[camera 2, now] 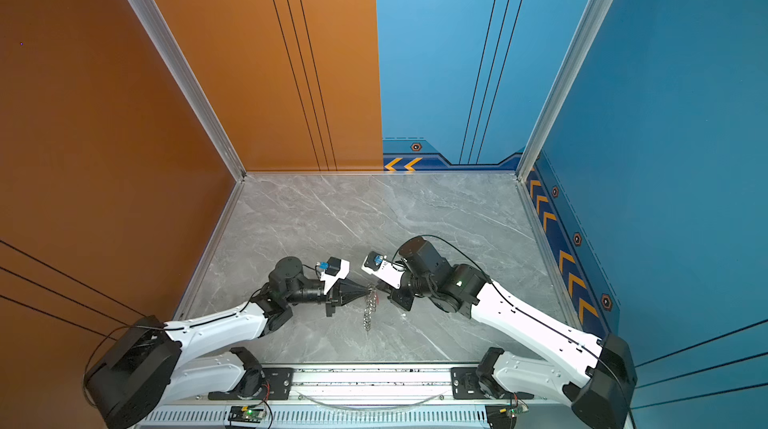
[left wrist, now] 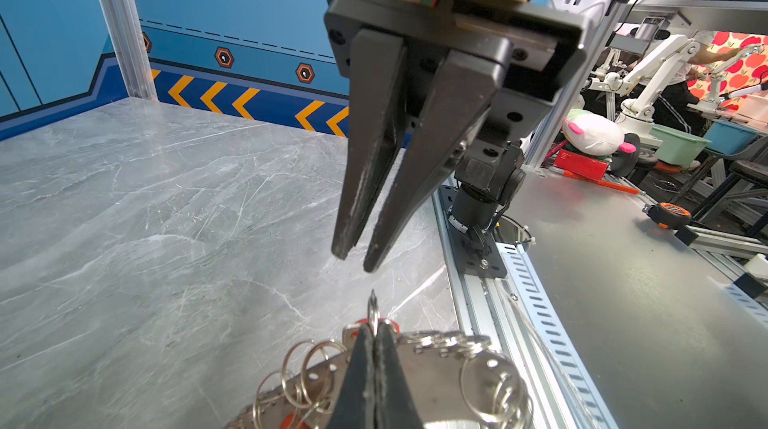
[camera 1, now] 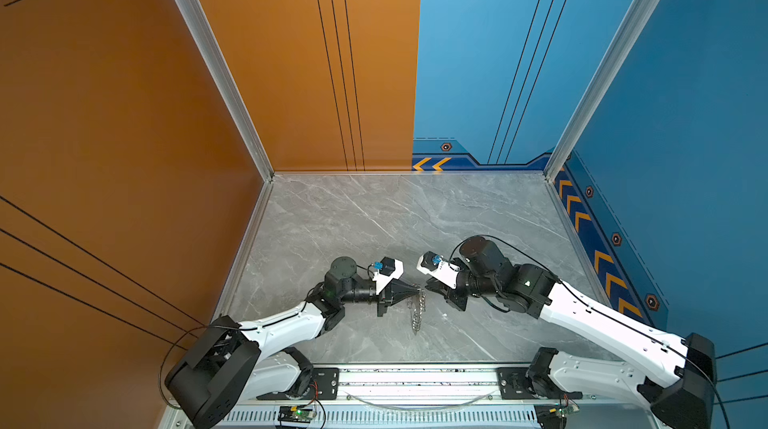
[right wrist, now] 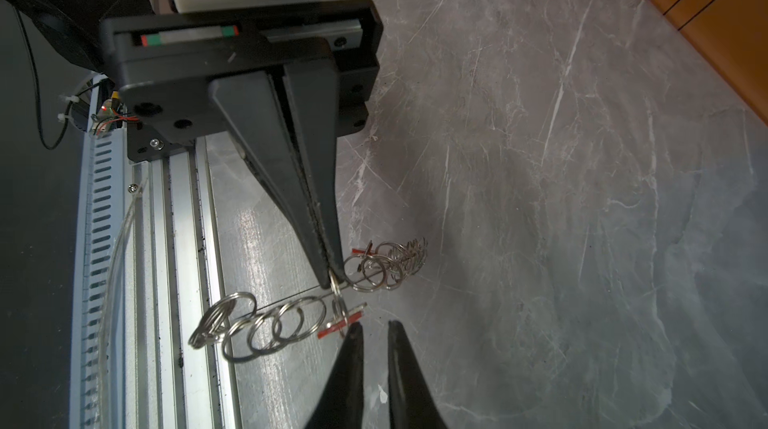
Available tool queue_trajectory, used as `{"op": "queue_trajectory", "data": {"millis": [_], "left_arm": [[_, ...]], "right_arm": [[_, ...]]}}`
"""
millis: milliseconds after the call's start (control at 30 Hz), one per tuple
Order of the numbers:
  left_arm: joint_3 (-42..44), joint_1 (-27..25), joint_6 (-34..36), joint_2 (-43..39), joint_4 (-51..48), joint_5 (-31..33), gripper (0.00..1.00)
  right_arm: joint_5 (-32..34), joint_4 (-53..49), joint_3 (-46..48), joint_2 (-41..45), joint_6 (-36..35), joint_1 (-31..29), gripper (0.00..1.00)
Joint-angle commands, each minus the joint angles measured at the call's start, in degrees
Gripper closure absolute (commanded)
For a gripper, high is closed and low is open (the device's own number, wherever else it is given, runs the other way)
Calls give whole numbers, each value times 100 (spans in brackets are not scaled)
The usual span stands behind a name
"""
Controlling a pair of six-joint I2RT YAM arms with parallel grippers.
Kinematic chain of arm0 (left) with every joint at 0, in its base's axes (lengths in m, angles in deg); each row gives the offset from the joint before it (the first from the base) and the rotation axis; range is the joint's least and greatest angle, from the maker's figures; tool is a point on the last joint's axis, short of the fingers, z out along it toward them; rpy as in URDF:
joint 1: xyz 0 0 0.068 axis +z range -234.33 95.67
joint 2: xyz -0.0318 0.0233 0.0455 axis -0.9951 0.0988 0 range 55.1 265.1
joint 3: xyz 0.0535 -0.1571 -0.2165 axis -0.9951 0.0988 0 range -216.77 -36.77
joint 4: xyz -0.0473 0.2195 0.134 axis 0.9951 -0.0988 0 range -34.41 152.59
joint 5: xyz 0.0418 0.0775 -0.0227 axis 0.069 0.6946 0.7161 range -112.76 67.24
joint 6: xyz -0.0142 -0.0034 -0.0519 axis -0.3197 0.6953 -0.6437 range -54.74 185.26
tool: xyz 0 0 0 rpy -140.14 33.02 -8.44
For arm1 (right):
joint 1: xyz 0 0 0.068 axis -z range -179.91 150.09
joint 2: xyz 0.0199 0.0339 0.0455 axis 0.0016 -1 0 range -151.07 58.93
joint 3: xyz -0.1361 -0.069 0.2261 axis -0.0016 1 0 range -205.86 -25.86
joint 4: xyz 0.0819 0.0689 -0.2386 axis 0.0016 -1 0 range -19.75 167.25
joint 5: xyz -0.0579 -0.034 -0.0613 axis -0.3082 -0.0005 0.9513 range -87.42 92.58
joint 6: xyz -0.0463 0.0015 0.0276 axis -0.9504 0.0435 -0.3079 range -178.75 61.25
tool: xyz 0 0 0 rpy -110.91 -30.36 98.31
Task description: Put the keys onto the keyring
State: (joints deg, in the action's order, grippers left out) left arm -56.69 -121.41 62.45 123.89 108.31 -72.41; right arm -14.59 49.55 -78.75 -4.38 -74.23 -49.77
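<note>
The left arm [camera 1: 282, 323] is slanting in from the near-left corner of the grey marble table [camera 1: 374, 215]. Its last links are lying almost level, so the left gripper [camera 1: 417, 290] is pointing sideways toward the middle. Its jaws are pressing together on one silver split ring [right wrist: 333, 278] of the keyring [camera 1: 417, 316]. In both top views the keyring is hanging from that pinch as a thin, chain-like strand running toward the near aluminium rail [camera 1: 415, 377].

The right arm [camera 1: 602, 319] is slanting in from the near-right corner with its wrist bending inward. The right gripper [camera 1: 429, 284] is facing the left one tip to tip, just beside the pinched ring. In the right wrist view its fingers [right wrist: 353, 348] are standing slightly apart, gripping nothing.

The keys [right wrist: 338, 325] are showing only as orange-red tags. One is sitting just beside the right fingertips, against a ring under the pinch, and the other is lying among the farther rings. Whether either is threaded on is not showing.

In both top views the keys are too small to make out. In the right wrist view the keyring's band is showing edge-on, as a thin line. In the left wrist view the frame edge is cutting off the band, and the left fingers [left wrist: 374, 373] are covering part of it. Whether the strand's low end is touching the table is unclear.
</note>
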Motion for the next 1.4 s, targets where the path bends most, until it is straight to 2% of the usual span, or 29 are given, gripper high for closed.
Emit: {"op": "queue_trajectory", "data": {"millis": [0, 267, 500, 700, 833, 1033, 1367], "left_arm": [[59, 44, 10, -113, 267, 37, 100], [59, 43, 10, -112, 295, 68, 100], [85, 60, -20, -121, 355, 79, 100], [106, 55, -108, -121, 508, -52, 100], [82, 43, -157, -74, 539, -159, 100], [203, 68, -488, -13, 1211, -180, 100], [319, 158, -1294, 575, 2751, -362, 100]], "right_arm": [[-306, 344, 172, -6, 278, -1, 85], [-248, 433, 323, -23, 354, -12, 84], [-152, 478, 452, -59, 386, -23, 86], [-289, 722, 487, -223, 498, -34, 95], [-296, 1029, 582, -233, 646, -49, 95], [-350, 1317, 782, -354, 805, -64, 93], [-576, 2821, 1451, -61, 1139, -247, 85]]}}
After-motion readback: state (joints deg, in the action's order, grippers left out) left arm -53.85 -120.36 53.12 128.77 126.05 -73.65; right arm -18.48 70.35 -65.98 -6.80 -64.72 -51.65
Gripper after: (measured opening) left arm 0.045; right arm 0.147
